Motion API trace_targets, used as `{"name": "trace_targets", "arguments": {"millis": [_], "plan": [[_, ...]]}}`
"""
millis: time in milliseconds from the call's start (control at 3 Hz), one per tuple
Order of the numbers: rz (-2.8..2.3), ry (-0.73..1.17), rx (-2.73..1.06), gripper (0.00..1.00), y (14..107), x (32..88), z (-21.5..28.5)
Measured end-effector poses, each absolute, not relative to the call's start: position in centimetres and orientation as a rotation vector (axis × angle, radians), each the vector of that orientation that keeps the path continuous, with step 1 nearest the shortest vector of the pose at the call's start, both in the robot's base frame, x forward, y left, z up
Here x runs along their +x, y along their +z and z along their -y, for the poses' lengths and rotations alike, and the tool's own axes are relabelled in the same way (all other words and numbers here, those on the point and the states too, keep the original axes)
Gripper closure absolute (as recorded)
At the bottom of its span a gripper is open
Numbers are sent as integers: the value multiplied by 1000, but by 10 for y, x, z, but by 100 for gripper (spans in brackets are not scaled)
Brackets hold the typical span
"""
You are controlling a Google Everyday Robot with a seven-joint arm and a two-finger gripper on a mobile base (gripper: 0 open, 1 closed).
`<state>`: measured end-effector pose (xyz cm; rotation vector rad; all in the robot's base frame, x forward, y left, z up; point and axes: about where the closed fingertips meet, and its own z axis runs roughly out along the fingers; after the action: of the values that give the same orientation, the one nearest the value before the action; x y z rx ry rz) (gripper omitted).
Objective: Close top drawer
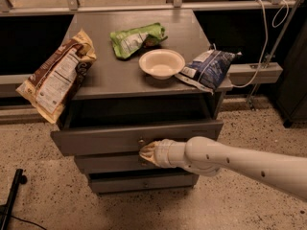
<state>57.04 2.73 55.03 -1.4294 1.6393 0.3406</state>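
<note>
The top drawer point(96, 138) is a wide grey drawer, pulled out a short way from the grey cabinet, with a dark gap above its front panel. Its small round knob point(141, 141) sits at the middle of the panel. My gripper point(145, 152) reaches in from the right on a white arm and presses against the panel just below the knob.
On the cabinet top point(120, 75) lie a brown snack bag point(57, 78) overhanging the left edge, a green bag point(135, 39), a white bowl point(161, 63) and a blue chip bag point(207, 68). Two narrower drawers point(110, 163) sit below. A white cable point(264, 42) hangs at the right.
</note>
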Motion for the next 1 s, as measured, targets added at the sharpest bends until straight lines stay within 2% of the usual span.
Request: {"name": "trace_targets", "arguments": {"millis": [1000], "plan": [[-1703,295,-1364,100,535,600,-5]]}}
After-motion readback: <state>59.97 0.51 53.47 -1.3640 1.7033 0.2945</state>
